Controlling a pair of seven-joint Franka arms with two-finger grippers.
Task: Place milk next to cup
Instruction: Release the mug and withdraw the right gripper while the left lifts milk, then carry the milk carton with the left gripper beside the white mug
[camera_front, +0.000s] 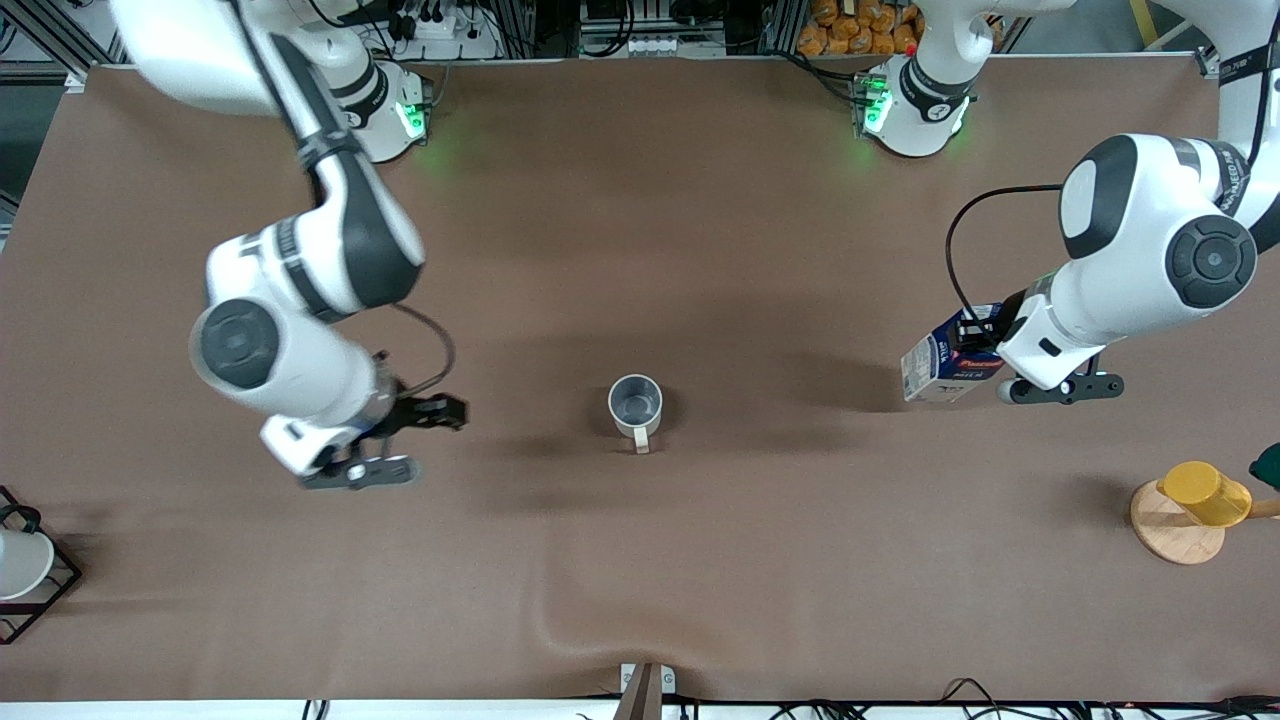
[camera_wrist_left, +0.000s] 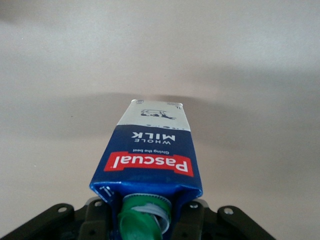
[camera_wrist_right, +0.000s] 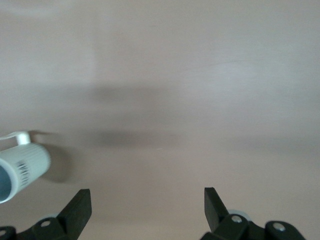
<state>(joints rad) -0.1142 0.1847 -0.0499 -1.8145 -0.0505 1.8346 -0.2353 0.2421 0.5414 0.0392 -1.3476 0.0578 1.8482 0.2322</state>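
On the tabletop, nearest the front camera: a white cup (camera_front: 20, 562) in a black wire rack (camera_front: 45, 600) at the right arm's end; a yellow cup (camera_front: 1205, 493) hanging on a wooden stand (camera_front: 1175, 530) at the left arm's end.
Cup: the cream cup (camera_front: 635, 405) stands upright near the middle of the tabletop (camera_front: 640, 230), its handle turned toward the front camera; in the right wrist view it shows at the edge (camera_wrist_right: 22, 167).
Right gripper: the right gripper (camera_front: 425, 412) is over bare tabletop, beside the cup toward the right arm's end, apart from it.
Right fingers: spread wide (camera_wrist_right: 80, 205), nothing between them.
Milk: the milk (camera_front: 950, 355) is tilted, held above the tabletop toward the left arm's end, well apart from the cup.
Left gripper: the left gripper (camera_front: 985, 335) holds the milk at its top.
Left fingers: closed on the carton near the green cap (camera_wrist_left: 142, 217); the red label band (camera_wrist_left: 149, 164) faces the wrist camera.
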